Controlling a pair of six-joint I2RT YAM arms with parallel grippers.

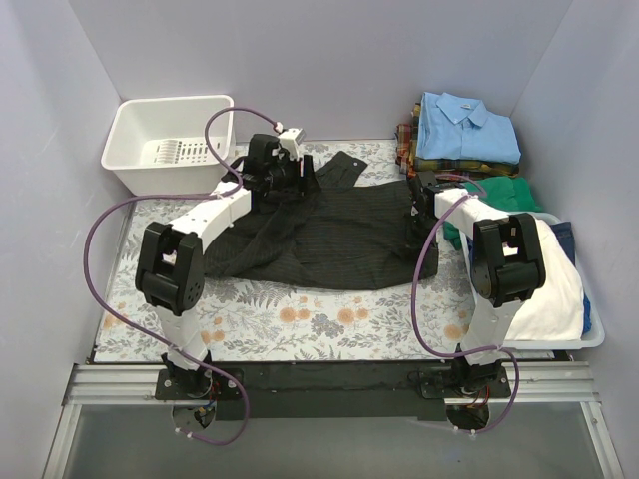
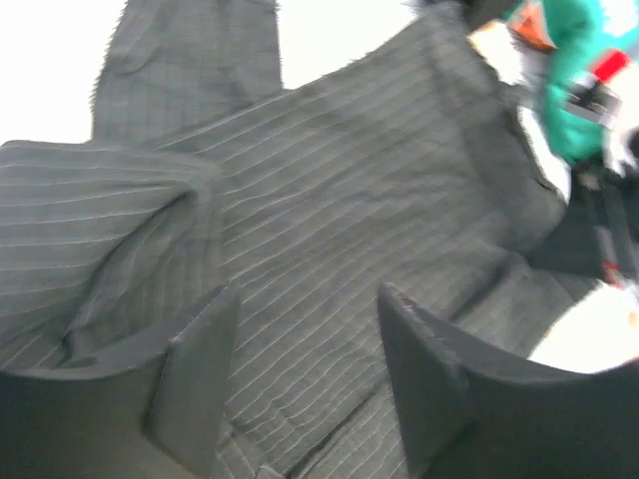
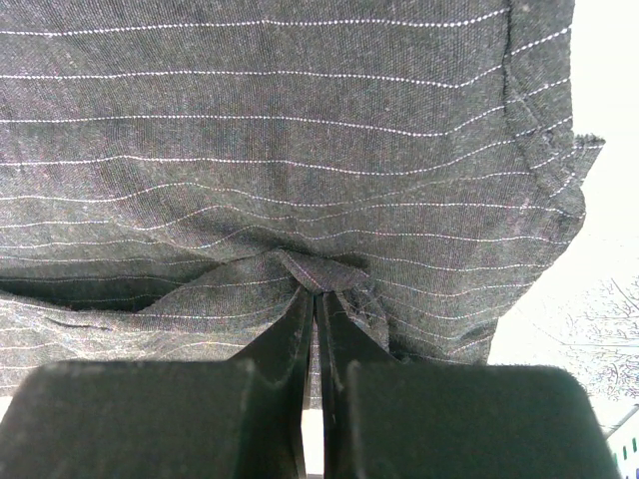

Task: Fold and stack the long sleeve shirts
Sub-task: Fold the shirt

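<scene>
At mid-table the black shirt (image 1: 329,235) lies spread, not yet folded. The right gripper (image 3: 315,299) pinches its edge, and the left gripper (image 2: 305,309) gapes empty above it. A folded stack (image 1: 464,135) sits far right.

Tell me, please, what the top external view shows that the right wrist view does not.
Only the top external view shows the white basket and the folded light blue shirt lying on a plaid one. Only the right wrist view shows the right tool shut on a pinched fold of cloth. Both show the black pinstriped shirt.
</scene>
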